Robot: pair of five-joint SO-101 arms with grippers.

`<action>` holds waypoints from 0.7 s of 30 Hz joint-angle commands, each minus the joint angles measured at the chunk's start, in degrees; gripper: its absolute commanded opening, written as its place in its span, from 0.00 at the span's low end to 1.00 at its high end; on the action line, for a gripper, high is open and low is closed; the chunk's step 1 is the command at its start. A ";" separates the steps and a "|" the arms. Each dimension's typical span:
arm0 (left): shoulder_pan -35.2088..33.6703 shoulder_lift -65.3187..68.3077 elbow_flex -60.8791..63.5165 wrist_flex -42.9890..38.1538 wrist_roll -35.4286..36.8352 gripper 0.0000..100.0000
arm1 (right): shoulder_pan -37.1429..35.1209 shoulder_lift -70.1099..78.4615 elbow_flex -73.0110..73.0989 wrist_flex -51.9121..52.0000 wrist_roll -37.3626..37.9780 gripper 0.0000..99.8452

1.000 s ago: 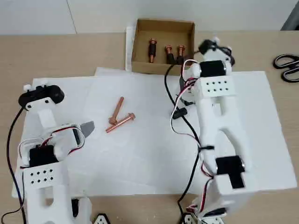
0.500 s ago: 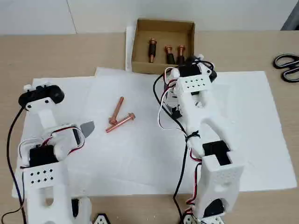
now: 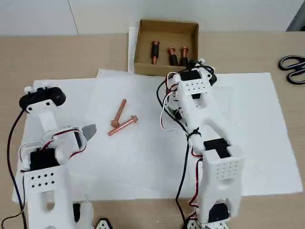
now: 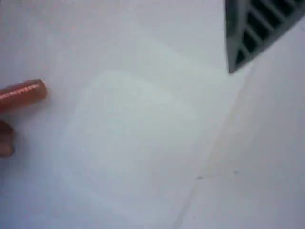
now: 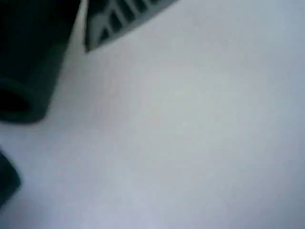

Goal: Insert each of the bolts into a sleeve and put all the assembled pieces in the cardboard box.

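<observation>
The cardboard box (image 3: pixel 139 47) at the back holds three bolts set in dark sleeves (image 3: pixel 170 55). Two bare copper bolts (image 3: pixel 120 118) lie crossed on the white paper, left of centre. My left gripper (image 3: pixel 89 130) rests just left of them, and its wrist view shows a bolt's threaded end (image 4: pixel 24 92) close by. My right arm (image 3: pixel 193 88) stretches over the paper just in front of the box and hides its own gripper from above. In the right wrist view, a black sleeve (image 5: pixel 26 71) lies on the paper beside my right gripper (image 5: pixel 124 16).
Scissors (image 3: pixel 292 67) lie on the wooden table at the far right. The white paper (image 3: pixel 252 119) covers the middle of the table. A second dark piece (image 5: pixel 7 183) sits near the black sleeve. Cables hang beside the right arm (image 3: pixel 167 112).
My right arm has swung left and drawn back from the box's right corner, settling over the paper in front of the box. The left arm and the bolts have not moved.
</observation>
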 commanded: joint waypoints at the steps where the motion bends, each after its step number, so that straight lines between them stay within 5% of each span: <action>1: 0.18 -1.32 -1.01 0.26 -0.26 0.32 | 1.71 0.57 -2.20 -2.59 0.00 0.20; 8: 0.18 -1.32 -1.01 0.26 -0.26 0.32 | 1.63 0.57 -2.02 -0.75 0.09 0.19; 21: 0.18 -1.32 -1.01 0.26 -0.26 0.32 | 1.80 0.13 -2.02 0.04 1.76 0.00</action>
